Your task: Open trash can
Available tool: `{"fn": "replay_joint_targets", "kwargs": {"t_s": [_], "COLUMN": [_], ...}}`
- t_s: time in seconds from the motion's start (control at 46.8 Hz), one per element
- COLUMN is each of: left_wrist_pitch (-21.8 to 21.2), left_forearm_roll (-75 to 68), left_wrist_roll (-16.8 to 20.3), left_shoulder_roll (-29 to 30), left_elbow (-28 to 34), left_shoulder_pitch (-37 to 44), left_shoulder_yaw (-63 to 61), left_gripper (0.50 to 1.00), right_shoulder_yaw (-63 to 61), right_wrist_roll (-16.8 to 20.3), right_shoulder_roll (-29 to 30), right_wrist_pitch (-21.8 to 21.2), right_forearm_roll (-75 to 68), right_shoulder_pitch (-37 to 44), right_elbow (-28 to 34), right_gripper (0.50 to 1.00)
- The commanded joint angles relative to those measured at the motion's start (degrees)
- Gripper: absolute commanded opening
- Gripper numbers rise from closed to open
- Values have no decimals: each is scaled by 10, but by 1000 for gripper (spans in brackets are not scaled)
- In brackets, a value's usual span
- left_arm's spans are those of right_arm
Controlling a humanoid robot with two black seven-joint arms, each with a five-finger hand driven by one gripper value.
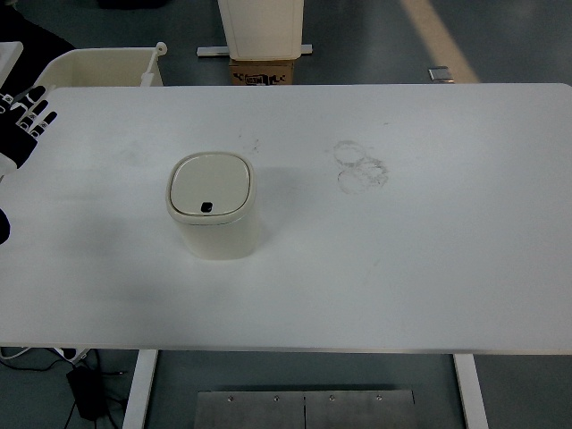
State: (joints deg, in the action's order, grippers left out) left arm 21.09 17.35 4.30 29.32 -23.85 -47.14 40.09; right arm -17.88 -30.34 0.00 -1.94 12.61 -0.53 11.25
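Cream rounded plastic trash can [213,207] on white worktop [429,259]: lid down, likely light, tippy. My left robot hand [29,112], fingers relaxed, empty, should press the dark lid button [206,207].

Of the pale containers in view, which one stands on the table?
The small cream trash can with its lid shut. The open bin and the tall bin stand beyond the table's far edge.
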Motion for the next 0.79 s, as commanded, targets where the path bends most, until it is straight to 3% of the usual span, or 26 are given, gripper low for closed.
{"fn": "replay_joint_targets", "kwargs": {"t_s": [0.0,0.107,0.235,0.406,0.578,0.77], "left_wrist_pitch": [-21,-66,-100,-104,-94,-49], "left_forearm_roll": [-8,-18,-23,-42,-130,-177], "left_wrist_roll": [-9,-20,-20,-21,-43,-63], "left_shoulder_roll": [6,36,82,154,177,204], "left_elbow": [-18,-77,-202,-367,-424,-472], "left_shoulder_pitch": [-9,-9,-9,-24,-87,-176], "left_shoulder_yaw": [-1,-5,-19,-42,-77,-143], "left_gripper": [1000,1000,1000,1000,1000,1000], "right_shoulder_yaw": [-1,-1,-1,-1,-1,-1], "right_wrist_roll": [0,0,0,0,0,0], "right_shoulder_roll": [0,0,0,0,0,0], "right_wrist_pitch": [0,0,0,0,0,-1], "right_forearm_roll": [0,0,0,1,0,0], "right_shoulder_pitch": [0,0,0,0,0,0], "right_elbow": [0,0,0,0,0,1], "right_gripper": [993,991,991,991,991,991]}}
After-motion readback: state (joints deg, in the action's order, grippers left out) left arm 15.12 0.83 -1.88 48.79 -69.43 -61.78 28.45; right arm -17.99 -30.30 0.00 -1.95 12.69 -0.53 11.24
